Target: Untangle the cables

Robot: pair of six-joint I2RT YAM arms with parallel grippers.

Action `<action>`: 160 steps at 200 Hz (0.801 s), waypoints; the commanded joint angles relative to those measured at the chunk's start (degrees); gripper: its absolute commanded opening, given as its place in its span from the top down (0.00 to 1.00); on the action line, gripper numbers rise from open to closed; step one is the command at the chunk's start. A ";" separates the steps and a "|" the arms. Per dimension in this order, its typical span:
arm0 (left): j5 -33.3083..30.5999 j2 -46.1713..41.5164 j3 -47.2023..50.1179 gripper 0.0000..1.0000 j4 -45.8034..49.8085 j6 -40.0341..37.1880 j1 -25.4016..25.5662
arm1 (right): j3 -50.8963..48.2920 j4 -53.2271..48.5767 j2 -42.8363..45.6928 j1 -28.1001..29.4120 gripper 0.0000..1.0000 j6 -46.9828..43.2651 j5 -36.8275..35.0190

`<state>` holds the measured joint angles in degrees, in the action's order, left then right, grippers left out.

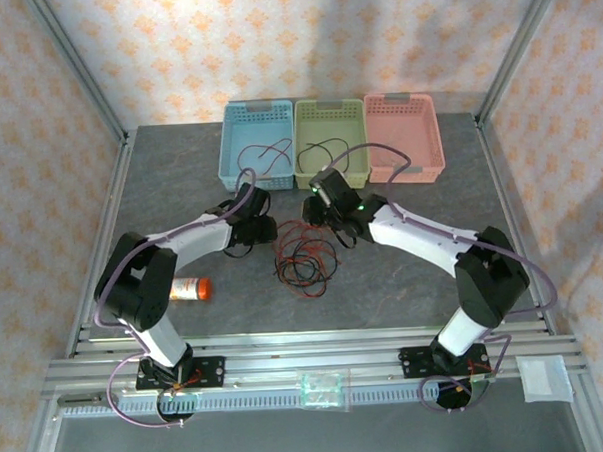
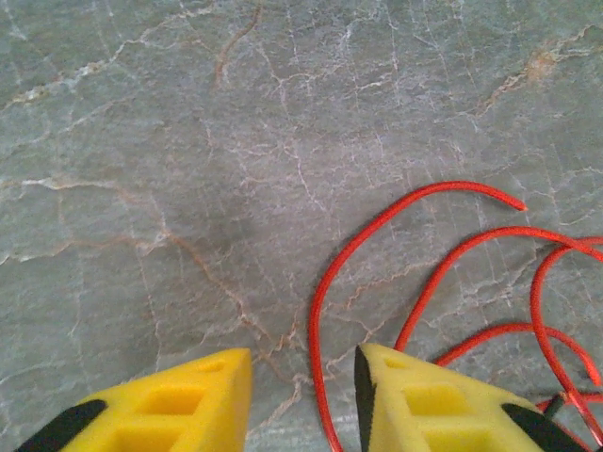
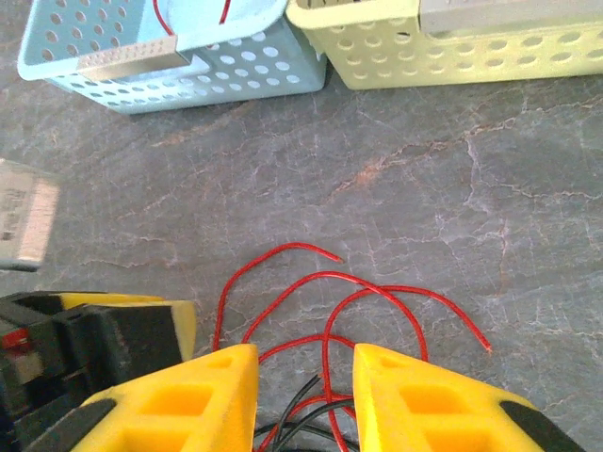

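The left gripper (image 2: 303, 363) is held with its fingers spread; a red strand is straddled, not pinched. The right gripper (image 3: 304, 363) is likewise parted over red and black strands. The cables (image 1: 305, 254) are heaped on the table (image 1: 365, 303) between the two grippers, stretched slightly from near to far and about equally close to each arm. Nothing can be read on the label of the orange bottle (image 1: 189, 289).

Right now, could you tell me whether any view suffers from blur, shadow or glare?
Top external: even light, no glare, only soft shadows. Left wrist: the table veins and the red cable sharp, a faint shadow mid-frame. Right wrist: the cables sharp, a pale block at the left edge blurred.
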<state>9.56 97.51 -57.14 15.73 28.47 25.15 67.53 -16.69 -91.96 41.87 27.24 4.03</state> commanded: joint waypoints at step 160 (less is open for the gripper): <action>-5.79 8.65 -6.19 0.73 6.57 -2.73 3.49 | -3.61 2.58 7.67 0.39 0.67 -1.39 -3.42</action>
<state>5.26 104.77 -62.41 20.60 26.50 28.05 64.90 -14.48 -85.65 41.87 26.76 2.68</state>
